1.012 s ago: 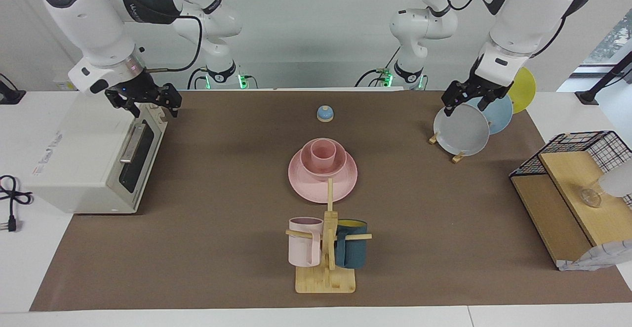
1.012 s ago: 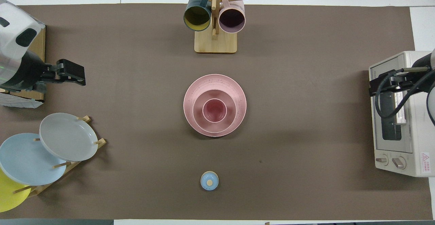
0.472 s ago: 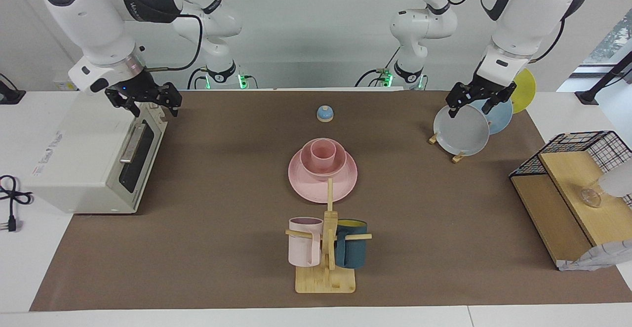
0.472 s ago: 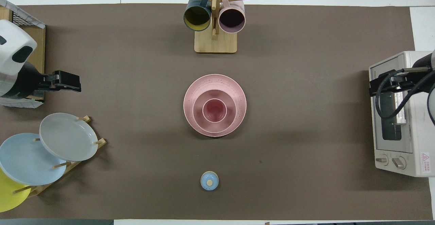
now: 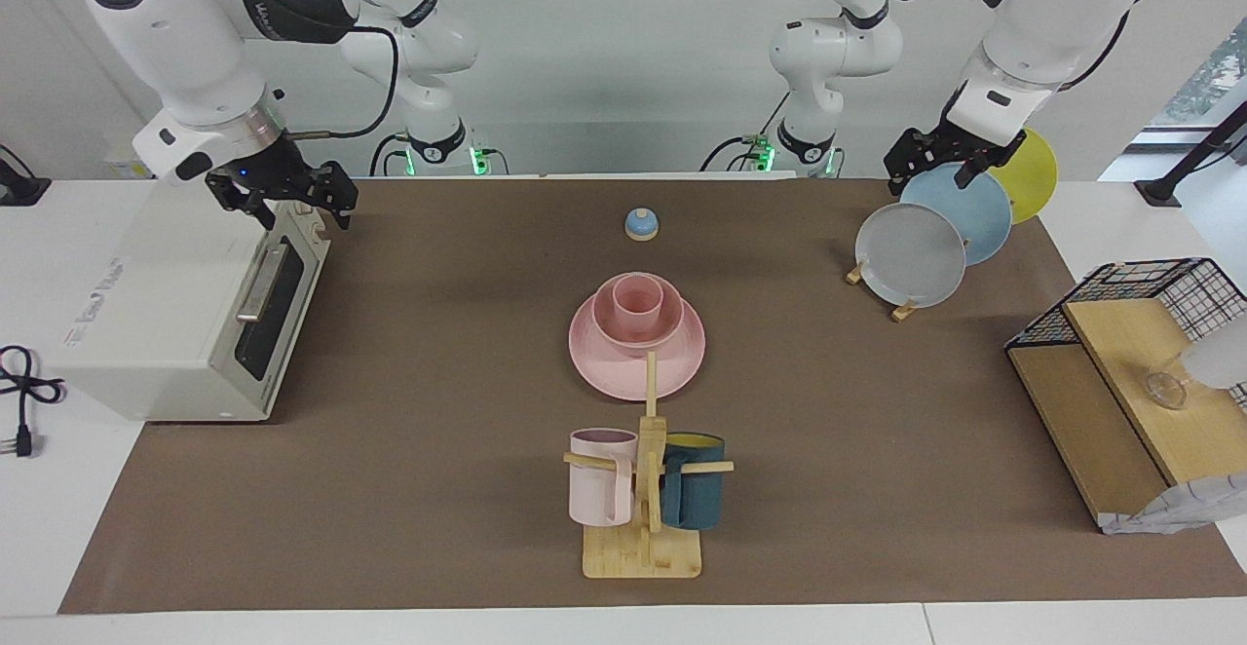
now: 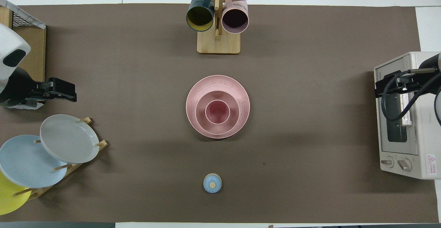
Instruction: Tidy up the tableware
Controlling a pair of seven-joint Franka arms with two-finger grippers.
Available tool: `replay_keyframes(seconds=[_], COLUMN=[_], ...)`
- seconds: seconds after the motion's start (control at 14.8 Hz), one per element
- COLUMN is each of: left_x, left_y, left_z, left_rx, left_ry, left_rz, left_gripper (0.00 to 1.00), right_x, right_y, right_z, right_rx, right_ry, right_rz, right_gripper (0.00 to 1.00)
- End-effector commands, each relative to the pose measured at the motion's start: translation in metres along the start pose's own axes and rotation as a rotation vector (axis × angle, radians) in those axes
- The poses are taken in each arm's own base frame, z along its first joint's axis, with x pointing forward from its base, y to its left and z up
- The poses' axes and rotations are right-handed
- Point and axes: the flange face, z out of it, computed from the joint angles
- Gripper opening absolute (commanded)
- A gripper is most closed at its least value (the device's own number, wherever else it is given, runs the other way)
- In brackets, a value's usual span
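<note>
The matte pink set is stacked at the middle of the brown mat. The wide plate [image 5: 684, 358] [image 6: 243, 95] lies flat, the bowl [image 5: 672, 325] [image 6: 201, 114] sits on it, and the cup [image 5: 638, 302] [image 6: 217, 112] stands upright in the bowl. My left gripper [image 5: 937, 166] [image 6: 70, 93] is open and empty, raised over the plate rack at the left arm's end. My right gripper [image 5: 287, 202] [image 6: 380, 86] is open and empty, waiting over the toaster oven's top front edge. Neither touches the pink set.
A plate rack holds grey [image 5: 911, 255], blue [image 5: 979, 211] and yellow [image 5: 1038, 172] plates. The toaster oven [image 5: 175, 314] stands at the right arm's end. A mug tree [image 5: 645, 489] with a pale pink and a teal mug stands farther from the robots. A blue bell [image 5: 641, 224] stands nearer. A wire-and-wood shelf [image 5: 1130, 382] is there too.
My left gripper has shifted a little sideways over the plate rack, staying at the same height. The right gripper and the pink set have not moved.
</note>
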Motion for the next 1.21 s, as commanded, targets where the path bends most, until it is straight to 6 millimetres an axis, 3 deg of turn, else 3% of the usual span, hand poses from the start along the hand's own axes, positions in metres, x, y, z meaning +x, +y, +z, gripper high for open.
replay_keyframes(seconds=[0.0,0.27,0.61,1.15], left_x=[0.007,0.015,0.016,0.013], left_y=[-0.006,-0.007,-0.021,-0.019], left_z=[0.0,-0.004,-0.004,-0.002], left_rx=[-0.005,-0.05,-0.049,-0.014], left_ry=[0.009,0.052,0.053,0.043], left_rz=[0.037,0.031,0.049,0.095], left_gripper=[1.0,1.0,1.0,1.0], right_x=[-0.007,-0.007,-0.008,-0.007], right_y=[0.002,0.002,0.002,0.001], right_z=[-0.003,-0.004,-0.004,-0.005], right_rx=[0.008,0.008,0.009,0.02], right_ry=[-0.007,-0.005,-0.005,0.003], right_rz=[-0.01,-0.01,-0.012,-0.009], right_gripper=[1.0,1.0,1.0,1.0])
